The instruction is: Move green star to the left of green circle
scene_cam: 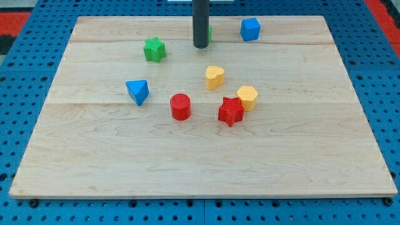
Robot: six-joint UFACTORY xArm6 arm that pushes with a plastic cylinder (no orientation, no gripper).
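Where the dark rod comes down from the view's top, my tip [200,46] meets the wooden tabletop [200,156] near its far edge, just left of a sliver of green that shows at the rod's right side. That sliver is the green circle [209,32] (mostly hidden behind the rod, so its shape cannot really be made out). The arm carries no claw at all, only this straight rod, so there is nothing to be apart or together.

The green star [154,49] lies to the view's left of my tip, near it but not touching, and so already to the left of the green circle. A blue cube [250,29] sits to the view's right of the rod, close to the tabletop's top edge.

Further toward the view's bottom, a blue triangular block [137,91] stands below the green star. A red cylinder [180,106] is to its right and a little lower. A yellow heart [215,76] lies below my tip, well apart from it. A red star [230,110] and a yellow hexagonal block [247,97] sit together, touching or nearly so, with the yellow one at the upper right of the red.
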